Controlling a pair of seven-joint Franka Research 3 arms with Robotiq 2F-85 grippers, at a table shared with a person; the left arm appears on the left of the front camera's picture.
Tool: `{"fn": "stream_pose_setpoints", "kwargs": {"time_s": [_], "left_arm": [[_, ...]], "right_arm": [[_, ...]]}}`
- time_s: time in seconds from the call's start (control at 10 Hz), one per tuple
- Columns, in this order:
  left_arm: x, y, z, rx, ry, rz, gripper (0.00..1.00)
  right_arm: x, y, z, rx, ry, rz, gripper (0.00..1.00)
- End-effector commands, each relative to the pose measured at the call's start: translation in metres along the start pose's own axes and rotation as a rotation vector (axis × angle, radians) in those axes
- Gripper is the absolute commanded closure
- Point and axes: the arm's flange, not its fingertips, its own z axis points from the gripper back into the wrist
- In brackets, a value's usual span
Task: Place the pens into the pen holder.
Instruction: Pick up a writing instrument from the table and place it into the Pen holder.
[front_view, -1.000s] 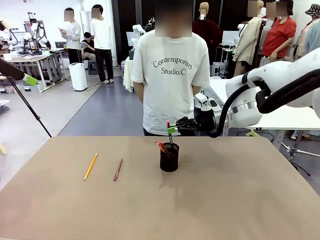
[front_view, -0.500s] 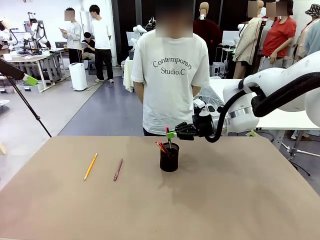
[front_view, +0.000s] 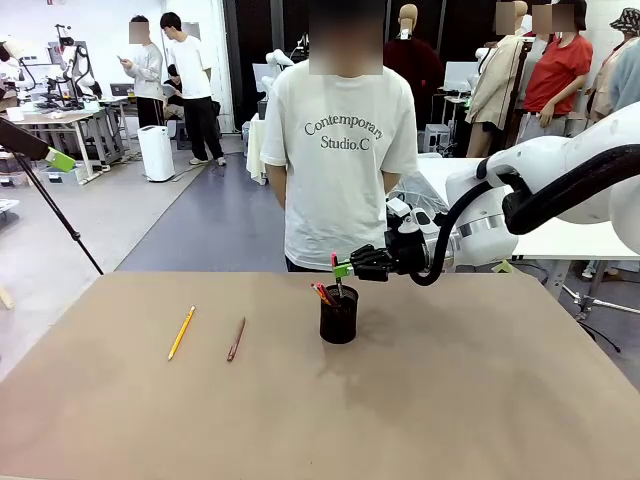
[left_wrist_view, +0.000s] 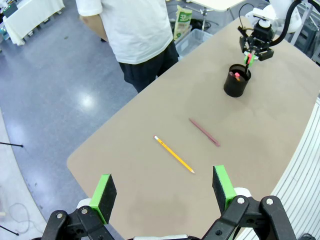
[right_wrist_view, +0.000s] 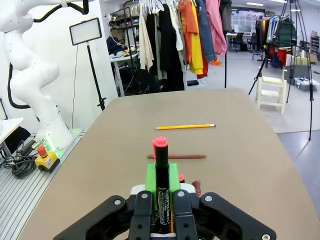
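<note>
My right gripper (front_view: 345, 268) is shut on a pen (front_view: 336, 262) with a pink cap and black body, held upright just above the black mesh pen holder (front_view: 339, 318); the pen's lower end reaches the holder's mouth. In the right wrist view the pen (right_wrist_view: 160, 167) stands between the green pads of the right gripper (right_wrist_view: 161, 186). Other red pens (front_view: 321, 292) lean inside the holder. A yellow pencil (front_view: 181, 333) and a dark red-brown pen (front_view: 236, 339) lie flat to the holder's left. My left gripper (left_wrist_view: 164, 189) hangs open high over the table's left end, off to the left of the pencil (left_wrist_view: 174, 154).
A person in a white T-shirt (front_view: 345, 150) stands at the far edge, right behind the holder. The brown table (front_view: 450, 400) has bare surface to the front and right. The left arm's white base (right_wrist_view: 37, 85) stands beside the table's front edge.
The right gripper has come down with the pen, bringing it closer to the holder's mouth; in the last half second it has held still.
</note>
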Motion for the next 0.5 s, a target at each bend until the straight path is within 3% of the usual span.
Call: {"fn": "stream_pose_setpoints", "kwargs": {"time_s": [0.0,0.4], "left_arm": [[-0.001,-0.001,0.001,-0.004,-0.002,-0.007,0.0],[-0.001,-0.001,0.001,-0.004,-0.002,-0.007,0.0]], "right_arm": [[0.0,0.0,0.0,0.0,0.0,0.0,0.81],[0.013,0.006,0.007,-0.036,0.06,0.048,0.07]]}}
